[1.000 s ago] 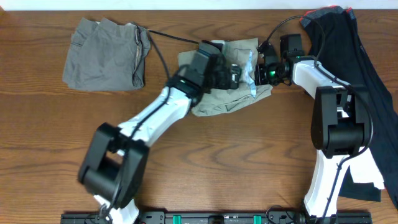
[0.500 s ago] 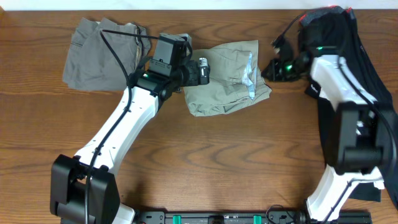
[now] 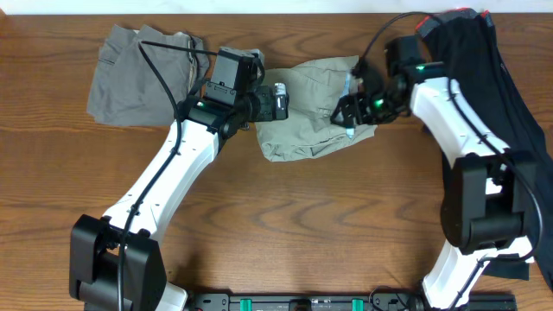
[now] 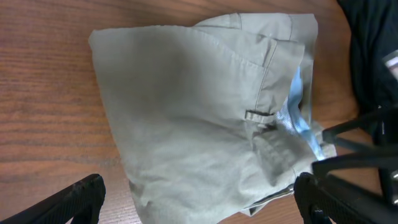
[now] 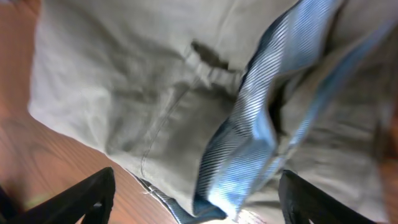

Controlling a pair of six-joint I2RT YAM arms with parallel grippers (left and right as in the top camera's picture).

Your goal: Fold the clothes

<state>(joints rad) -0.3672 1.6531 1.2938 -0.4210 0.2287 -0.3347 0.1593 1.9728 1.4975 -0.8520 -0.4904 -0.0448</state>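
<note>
The khaki-beige shorts lie folded in a bundle at the table's middle, with a pale blue striped lining showing at their right edge. My left gripper stands open at the bundle's left edge; in the left wrist view the shorts fill the space ahead of its wide-apart fingers. My right gripper hangs open over the right edge. In the right wrist view the lining and khaki cloth lie between its spread fingers, with nothing gripped.
Grey shorts lie folded at the back left. A long black garment is draped along the right side and shows in the left wrist view's corner. Bare wooden table fills the front half.
My left arm drew back left off the khaki bundle and stays there. My right gripper rose and opened its jaws over the bundle's right edge.
</note>
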